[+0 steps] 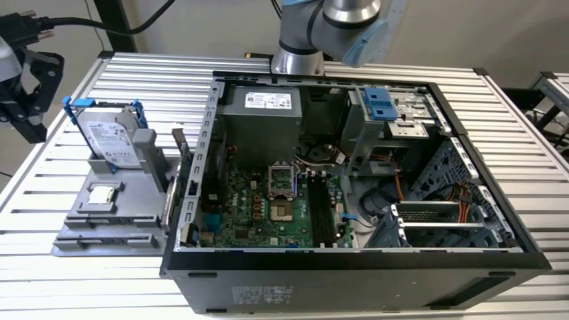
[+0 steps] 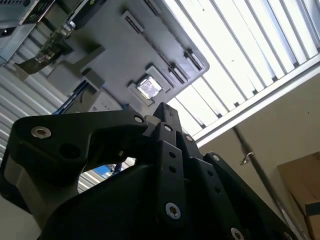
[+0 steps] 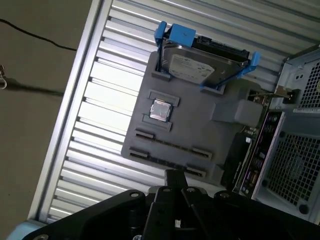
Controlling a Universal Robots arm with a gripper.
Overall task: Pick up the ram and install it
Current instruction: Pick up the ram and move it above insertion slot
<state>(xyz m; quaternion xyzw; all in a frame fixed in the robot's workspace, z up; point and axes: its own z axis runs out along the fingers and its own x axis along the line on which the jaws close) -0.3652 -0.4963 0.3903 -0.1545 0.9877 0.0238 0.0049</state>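
Note:
My gripper hangs over the table's edge at the exterior view's left, off to the side of a grey holder tray. In both wrist views its black fingers meet at one tip with nothing between them, pointing toward the tray. The ram is hidden; I cannot pick out a green stick on the tray or in the case. The open computer case lies on the table with its motherboard facing up. The board's long black memory slots run beside the processor socket.
On the tray a silver hard drive in a blue frame stands leaning, with a small square silver chip in front of it. A long dark strip stands at the tray's edge by the case's rear panel. The arm's base sits behind the case.

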